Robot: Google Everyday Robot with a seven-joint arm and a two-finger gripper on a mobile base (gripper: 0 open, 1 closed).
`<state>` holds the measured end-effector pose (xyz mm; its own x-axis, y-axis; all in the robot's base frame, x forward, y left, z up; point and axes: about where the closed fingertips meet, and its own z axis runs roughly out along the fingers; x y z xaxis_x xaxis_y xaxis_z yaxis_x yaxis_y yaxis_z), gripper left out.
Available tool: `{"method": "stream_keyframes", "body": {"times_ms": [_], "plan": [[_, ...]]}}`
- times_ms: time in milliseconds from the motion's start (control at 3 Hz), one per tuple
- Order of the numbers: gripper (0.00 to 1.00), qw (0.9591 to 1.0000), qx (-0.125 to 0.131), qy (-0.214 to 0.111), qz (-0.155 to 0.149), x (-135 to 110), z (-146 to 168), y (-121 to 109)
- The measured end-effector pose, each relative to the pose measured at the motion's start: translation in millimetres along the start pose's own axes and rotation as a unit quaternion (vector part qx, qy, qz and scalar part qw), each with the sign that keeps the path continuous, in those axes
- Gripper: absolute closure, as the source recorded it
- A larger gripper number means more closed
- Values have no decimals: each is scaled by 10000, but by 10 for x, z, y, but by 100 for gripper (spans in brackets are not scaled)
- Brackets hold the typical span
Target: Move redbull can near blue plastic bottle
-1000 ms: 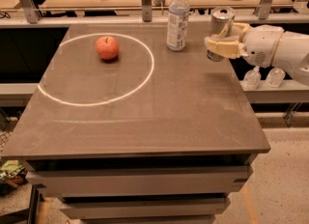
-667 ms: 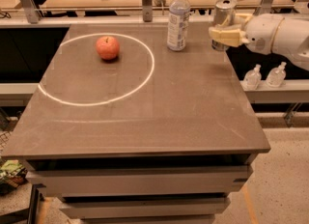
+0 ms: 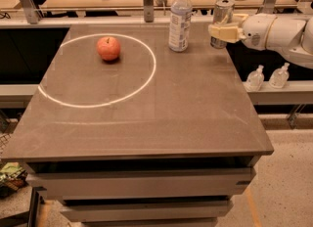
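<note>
The redbull can is a slim silver can with a blue and red mark low on its side. It stands or hangs at the table's far right edge. My gripper reaches in from the right and is shut on the can's middle. The blue plastic bottle, clear with a white cap and pale label, stands upright on the table a short way left of the can. The two are apart.
A red apple sits inside a white circle on the grey table. Two small clear pump bottles stand on a ledge to the right, below my arm. A cluttered desk lies behind the table.
My gripper has carried the can away, toward the table's far edge. The bottle and apple have not moved.
</note>
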<state>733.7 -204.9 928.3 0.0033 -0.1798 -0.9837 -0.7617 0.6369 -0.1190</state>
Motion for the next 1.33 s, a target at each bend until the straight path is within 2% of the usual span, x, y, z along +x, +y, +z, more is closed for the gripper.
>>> {"method": "stream_keyframes", "body": {"times_ms": [1000, 1333], "plan": [[100, 9991, -366, 114, 188, 413, 532, 178], [81, 9993, -176, 160, 300, 496, 588, 154]]}}
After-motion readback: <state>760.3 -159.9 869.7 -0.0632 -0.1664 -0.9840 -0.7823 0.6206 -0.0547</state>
